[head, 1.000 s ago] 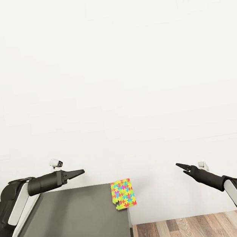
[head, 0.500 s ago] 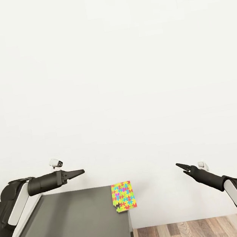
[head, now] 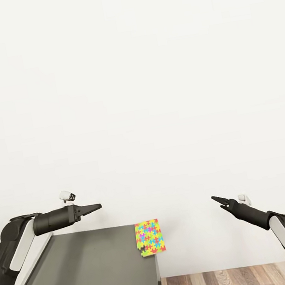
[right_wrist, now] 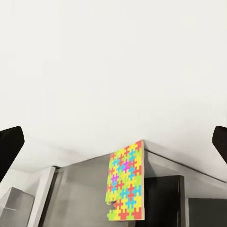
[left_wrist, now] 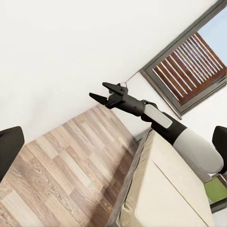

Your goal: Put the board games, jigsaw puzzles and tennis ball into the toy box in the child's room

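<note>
Matt dark-grey table top [head: 89,270], smooth; wood-plank floor [head: 229,281] w/ grain; jigsaw puzzle [head: 149,237] bright, matt; wall [head: 152,90] plain matt white.

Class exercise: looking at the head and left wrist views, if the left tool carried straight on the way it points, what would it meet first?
Probably the right tool. The left tool points across the robot's front above the dark table, and its wrist view looks straight at the right arm over wooden floor. Depth is unclear.

Both arms raised forward at matching height, each holding nothing: left end effector [head: 94,208] pointing inward with fingers wide apart, right end effector [head: 217,201] angled inward and upward, its fingers slightly parted
</note>
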Controlling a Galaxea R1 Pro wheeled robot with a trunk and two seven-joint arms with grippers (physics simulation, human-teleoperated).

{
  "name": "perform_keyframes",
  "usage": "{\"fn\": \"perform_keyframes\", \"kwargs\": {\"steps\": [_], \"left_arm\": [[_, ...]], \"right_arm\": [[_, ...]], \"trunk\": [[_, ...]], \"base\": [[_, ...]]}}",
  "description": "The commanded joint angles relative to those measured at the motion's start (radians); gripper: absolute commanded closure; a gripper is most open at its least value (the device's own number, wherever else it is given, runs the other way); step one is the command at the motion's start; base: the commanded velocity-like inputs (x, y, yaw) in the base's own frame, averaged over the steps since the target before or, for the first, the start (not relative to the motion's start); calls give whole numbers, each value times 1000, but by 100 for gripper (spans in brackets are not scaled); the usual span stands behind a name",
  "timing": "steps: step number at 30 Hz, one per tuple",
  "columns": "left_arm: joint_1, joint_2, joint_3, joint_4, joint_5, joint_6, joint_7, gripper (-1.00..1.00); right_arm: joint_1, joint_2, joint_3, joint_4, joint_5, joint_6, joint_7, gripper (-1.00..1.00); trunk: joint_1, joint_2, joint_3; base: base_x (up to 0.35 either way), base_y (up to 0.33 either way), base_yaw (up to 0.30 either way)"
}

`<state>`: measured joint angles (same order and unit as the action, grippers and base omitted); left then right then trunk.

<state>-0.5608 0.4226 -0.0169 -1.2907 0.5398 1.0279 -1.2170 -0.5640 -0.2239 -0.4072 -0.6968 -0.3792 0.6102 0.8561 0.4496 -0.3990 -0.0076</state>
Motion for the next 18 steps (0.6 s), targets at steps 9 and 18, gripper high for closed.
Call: {"fn": "perform_keyframes", "kwargs": {"steps": [9, 18], "left_arm": [[-1, 1, -1, 1, 3, 6, -1, -100], [-1, 2, 0, -1, 4, 5, -3, -100]], "right_arm": [[-1, 2, 0, 0, 6, 5, -1, -100], [-1, 2, 1, 2, 7, 5, -2, -100]], "trunk": [[0, -1, -1], [0, -1, -1]], "base": [[40, 0, 2], [55, 0, 0]]}}
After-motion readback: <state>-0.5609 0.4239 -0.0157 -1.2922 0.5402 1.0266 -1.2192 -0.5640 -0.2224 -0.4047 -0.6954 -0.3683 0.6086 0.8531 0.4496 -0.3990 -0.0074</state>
